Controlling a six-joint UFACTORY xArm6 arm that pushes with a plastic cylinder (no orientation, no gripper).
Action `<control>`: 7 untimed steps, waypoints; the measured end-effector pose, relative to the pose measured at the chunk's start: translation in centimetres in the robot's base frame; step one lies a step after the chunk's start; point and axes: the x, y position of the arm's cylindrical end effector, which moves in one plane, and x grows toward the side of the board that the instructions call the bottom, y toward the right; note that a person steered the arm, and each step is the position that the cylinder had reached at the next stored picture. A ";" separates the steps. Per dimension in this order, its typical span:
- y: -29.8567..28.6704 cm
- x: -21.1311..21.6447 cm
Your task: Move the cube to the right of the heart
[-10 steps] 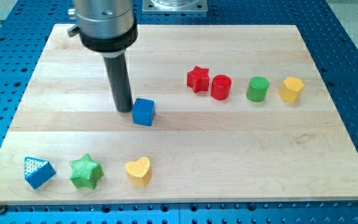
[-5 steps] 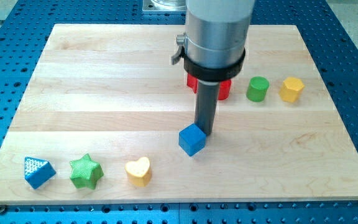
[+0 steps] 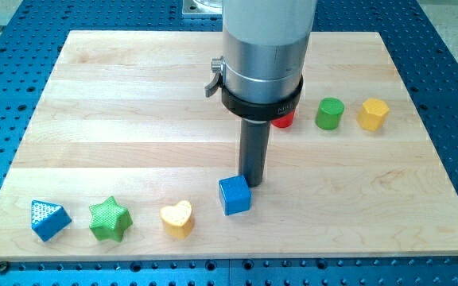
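Note:
The blue cube (image 3: 234, 195) sits on the wooden board (image 3: 118, 119), to the right of the yellow heart (image 3: 177, 218) with a gap between them. The cube lies slightly higher in the view than the heart. My tip (image 3: 252, 183) rests against the cube's upper right corner. The rod rises from there into the large grey arm body, which hides part of the board behind it.
A blue triangle (image 3: 49, 219) and a green star (image 3: 110, 220) lie left of the heart along the view's bottom. A red cylinder (image 3: 285, 120), mostly hidden by the arm, a green cylinder (image 3: 329, 114) and a yellow hexagon (image 3: 373, 114) sit at upper right.
The cube has gone from mid-board down and to the right, then slightly down and left toward the heart. My tip followed it, and the arm now hides the red star.

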 end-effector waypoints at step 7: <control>-4.4 2.6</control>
